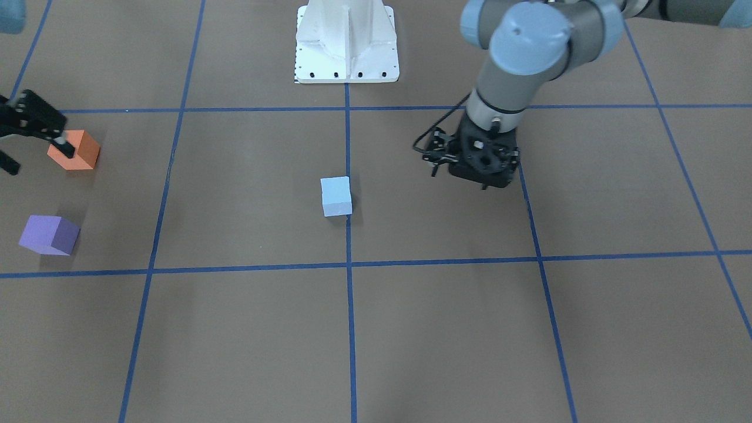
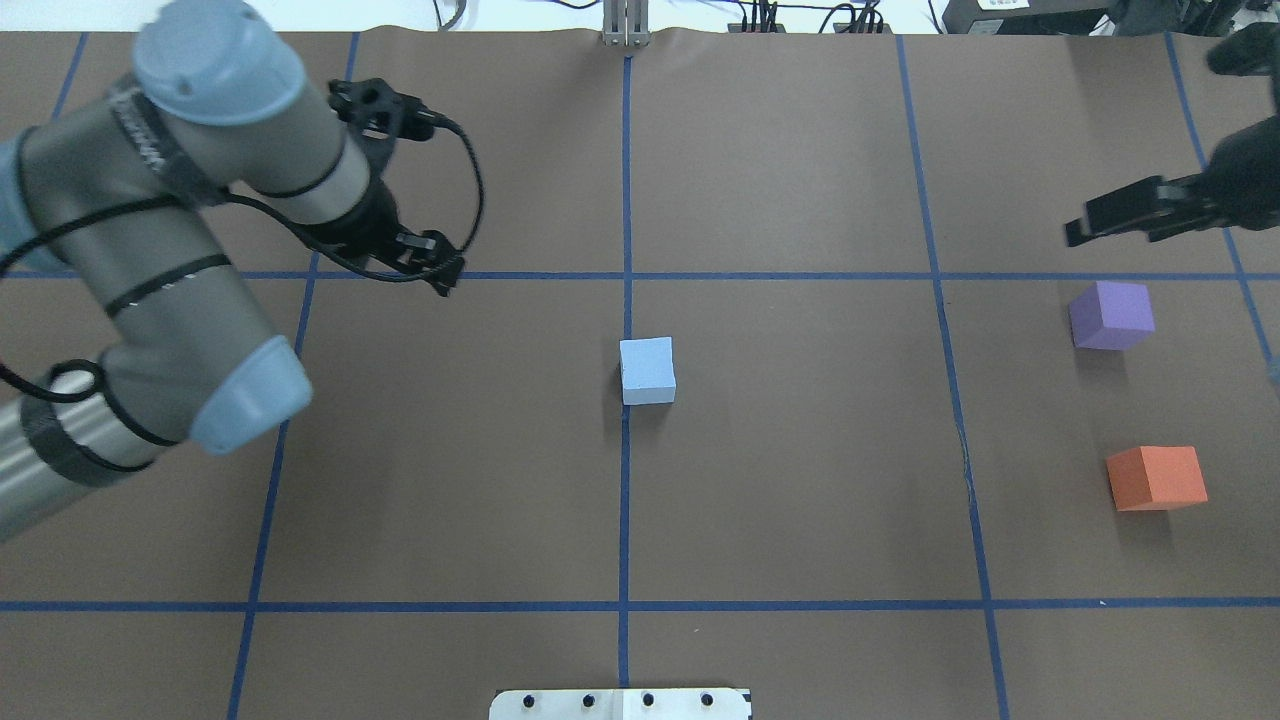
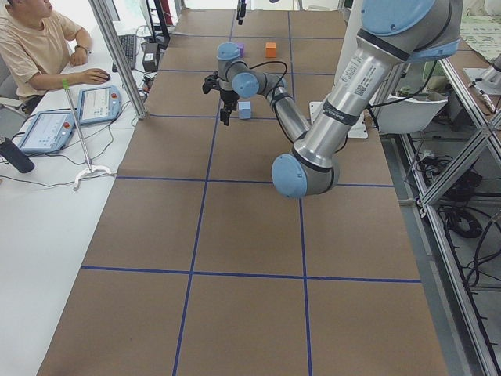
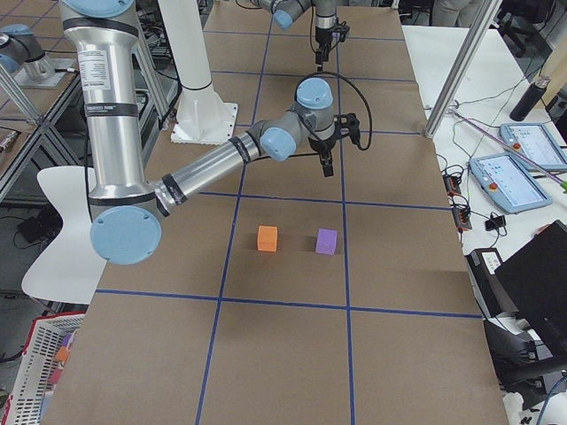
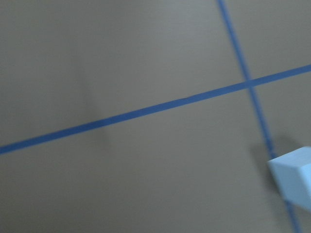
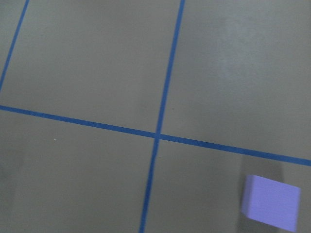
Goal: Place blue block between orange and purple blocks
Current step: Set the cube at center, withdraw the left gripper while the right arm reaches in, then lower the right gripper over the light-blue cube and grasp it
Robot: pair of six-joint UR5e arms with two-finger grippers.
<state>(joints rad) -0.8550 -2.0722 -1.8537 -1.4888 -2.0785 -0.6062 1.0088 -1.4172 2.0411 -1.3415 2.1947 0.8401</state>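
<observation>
The light blue block (image 1: pixel 336 197) sits at the table's middle on a blue tape line and shows at the lower right edge of the left wrist view (image 5: pixel 294 182). The orange block (image 1: pixel 75 150) and purple block (image 1: pixel 49 235) stand apart on my right side, with bare table between them. My left gripper (image 1: pixel 483 167) hovers to the blue block's left side, apart from it. Its fingers are open under the wrist. My right gripper (image 1: pixel 36 155) hangs open and empty over the orange and purple blocks' area. The purple block shows in the right wrist view (image 6: pixel 271 208).
The brown table (image 2: pixel 800 480) is marked by a grid of blue tape lines. The white robot base (image 1: pixel 346 41) stands at the near edge. An operator with tablets (image 3: pixel 47 47) sits beside the far long edge.
</observation>
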